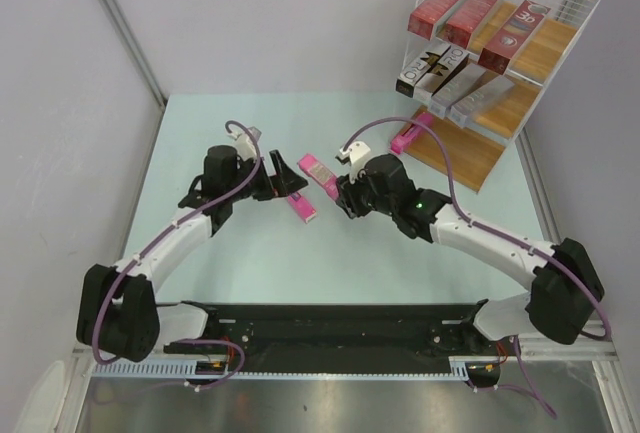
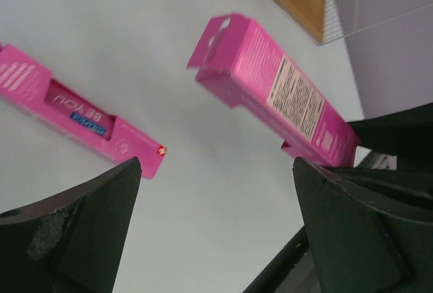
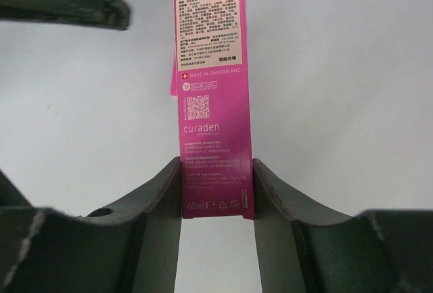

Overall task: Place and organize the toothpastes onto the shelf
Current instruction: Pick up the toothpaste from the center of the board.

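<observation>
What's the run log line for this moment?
right gripper: shut on pink carton | left gripper: open | second pink carton: loose | shelf: red cartons, silver cartons

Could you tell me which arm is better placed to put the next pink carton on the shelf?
Right. The right hand is shut on a pink carton, and the shelf stands on that side. The left hand is open and empty.
</observation>
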